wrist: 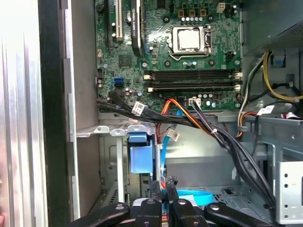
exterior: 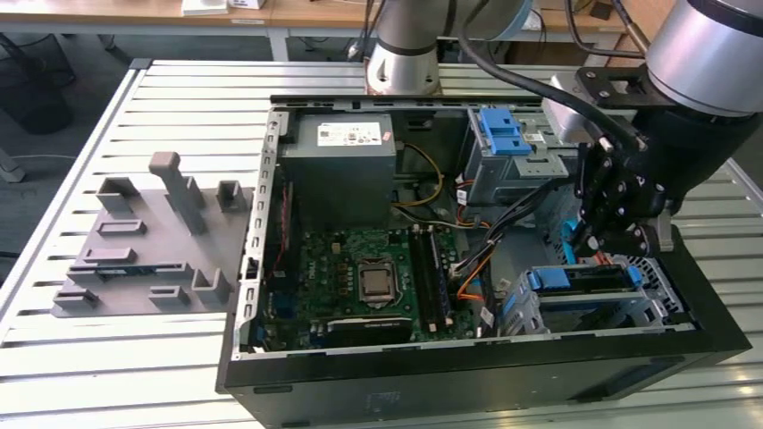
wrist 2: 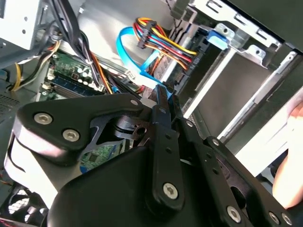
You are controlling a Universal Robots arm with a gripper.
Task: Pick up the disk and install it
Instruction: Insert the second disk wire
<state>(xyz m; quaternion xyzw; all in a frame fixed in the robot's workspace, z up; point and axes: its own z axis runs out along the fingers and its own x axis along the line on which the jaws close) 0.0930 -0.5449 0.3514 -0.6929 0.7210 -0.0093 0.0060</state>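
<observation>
The disk is in the lower drive cage. My black gripper (exterior: 620,250) hangs inside the open computer case (exterior: 477,380), at the exterior view's right, just above the lower metal drive cage (exterior: 662,290). In both wrist views the gripper (wrist 2: 165,94) (wrist: 163,185) is nearly closed, with a flat blue cable (wrist 2: 142,71) (wrist: 161,161) running in between its tips. The cage's blue latch (exterior: 551,279) (wrist: 140,153) (wrist 2: 220,38) sits close beside the gripper. The bay walls (wrist 2: 236,94) look bare grey metal.
A bundle of coloured power wires (wrist 2: 161,42) and black cables (wrist: 227,142) crowds the space by the cage. Further in are the motherboard (exterior: 370,277), a grey power-supply box (exterior: 346,156) and an upper cage with a blue latch (exterior: 501,134). A grey slotted fixture (exterior: 143,241) stands on the slatted table (exterior: 120,375).
</observation>
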